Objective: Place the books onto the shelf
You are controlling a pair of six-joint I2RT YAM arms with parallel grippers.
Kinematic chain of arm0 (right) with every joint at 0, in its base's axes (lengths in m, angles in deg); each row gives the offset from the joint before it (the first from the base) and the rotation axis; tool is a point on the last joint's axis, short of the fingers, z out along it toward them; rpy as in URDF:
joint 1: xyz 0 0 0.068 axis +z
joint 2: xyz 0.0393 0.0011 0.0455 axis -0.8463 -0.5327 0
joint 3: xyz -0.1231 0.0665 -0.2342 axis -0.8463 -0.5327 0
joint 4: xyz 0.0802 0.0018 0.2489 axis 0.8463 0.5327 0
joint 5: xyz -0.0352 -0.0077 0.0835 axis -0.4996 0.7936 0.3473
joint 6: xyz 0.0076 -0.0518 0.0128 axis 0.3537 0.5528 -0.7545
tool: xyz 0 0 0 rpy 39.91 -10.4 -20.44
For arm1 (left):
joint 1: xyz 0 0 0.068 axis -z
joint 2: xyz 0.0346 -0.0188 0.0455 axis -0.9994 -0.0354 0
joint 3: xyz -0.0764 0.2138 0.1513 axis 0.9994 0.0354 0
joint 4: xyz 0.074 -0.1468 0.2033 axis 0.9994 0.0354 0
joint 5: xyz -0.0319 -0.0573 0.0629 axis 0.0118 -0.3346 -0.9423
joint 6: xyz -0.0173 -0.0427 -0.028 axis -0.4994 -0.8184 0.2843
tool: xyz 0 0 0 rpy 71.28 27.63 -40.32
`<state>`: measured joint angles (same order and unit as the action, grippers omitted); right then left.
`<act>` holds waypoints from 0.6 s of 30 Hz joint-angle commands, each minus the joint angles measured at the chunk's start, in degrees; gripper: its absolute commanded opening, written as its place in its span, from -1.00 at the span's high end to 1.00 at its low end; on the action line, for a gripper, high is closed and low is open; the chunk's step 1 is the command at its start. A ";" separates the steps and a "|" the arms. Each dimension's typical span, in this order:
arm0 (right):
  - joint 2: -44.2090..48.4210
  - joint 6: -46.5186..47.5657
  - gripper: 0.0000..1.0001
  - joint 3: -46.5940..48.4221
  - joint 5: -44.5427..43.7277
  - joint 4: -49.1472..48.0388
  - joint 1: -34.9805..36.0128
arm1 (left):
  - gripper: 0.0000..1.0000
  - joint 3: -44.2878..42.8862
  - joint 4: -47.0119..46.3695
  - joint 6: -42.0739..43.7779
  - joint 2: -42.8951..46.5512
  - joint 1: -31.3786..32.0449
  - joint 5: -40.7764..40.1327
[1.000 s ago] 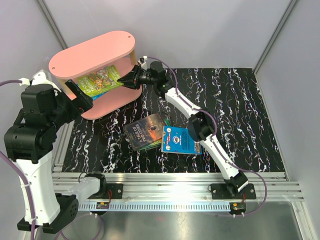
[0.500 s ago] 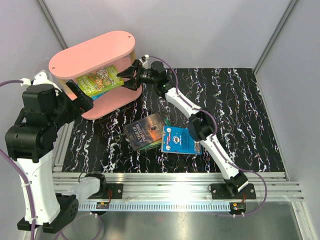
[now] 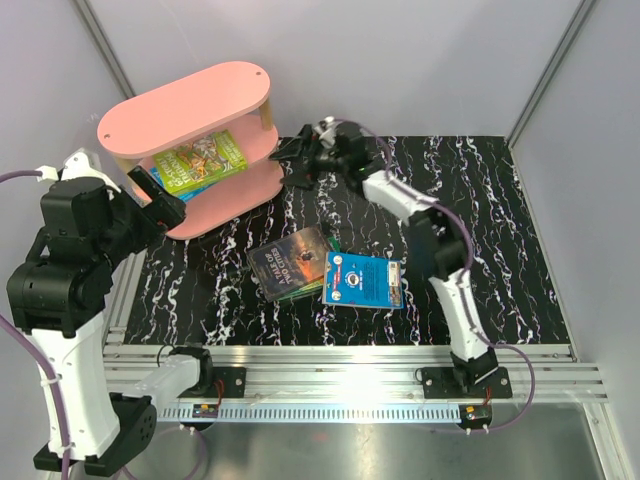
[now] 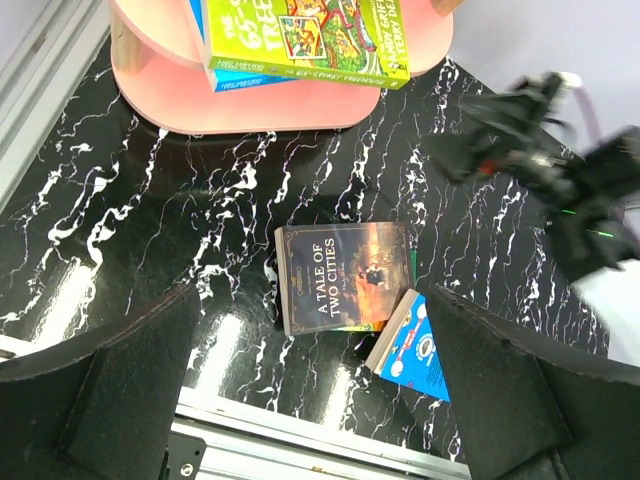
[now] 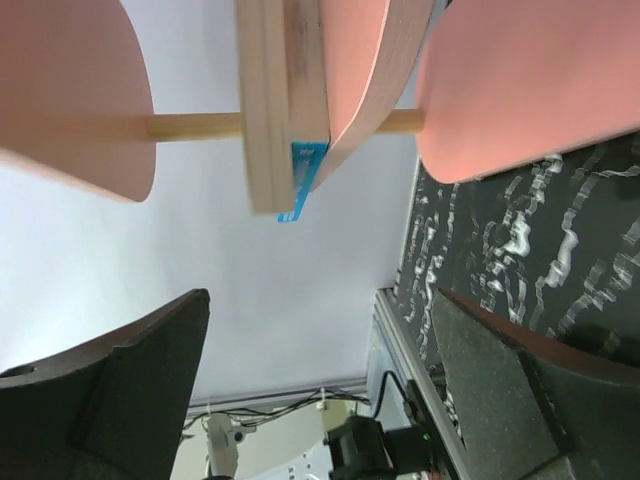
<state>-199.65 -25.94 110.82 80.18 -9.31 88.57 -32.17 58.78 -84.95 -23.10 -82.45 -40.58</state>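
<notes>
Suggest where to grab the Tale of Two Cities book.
A Tale of Two Cities: pinch its free left edge, approaching from the top view's left. It lies flat atop a green book, so that edge likely sits raised; the blue book crowds its right side.

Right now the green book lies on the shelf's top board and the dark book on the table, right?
No: the green book lies on the middle board of the shelf, under the top one; the top external view shows it. The dark book is on the table.

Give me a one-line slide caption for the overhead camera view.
Open right gripper beside the pink shelf; green book on its middle tier, dark book and blue book on the table.
</notes>
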 commanded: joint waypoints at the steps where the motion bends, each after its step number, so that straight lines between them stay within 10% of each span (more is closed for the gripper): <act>1: 15.20 7.91 -1.00 -8.58 1.17 -0.44 -4.48 | -0.98 1.68 -2.60 -1.18 2.60 0.11 1.85; 18: 61.10 21.74 -0.99 -58.62 -20.02 44.75 -14.33 | -0.97 31.55 -19.64 -12.15 9.28 0.11 26.17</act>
<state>-143.57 -3.99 56.81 65.38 24.55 75.13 -7.21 48.01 -91.90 -14.18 -82.45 -25.28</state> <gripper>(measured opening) 0.994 0.985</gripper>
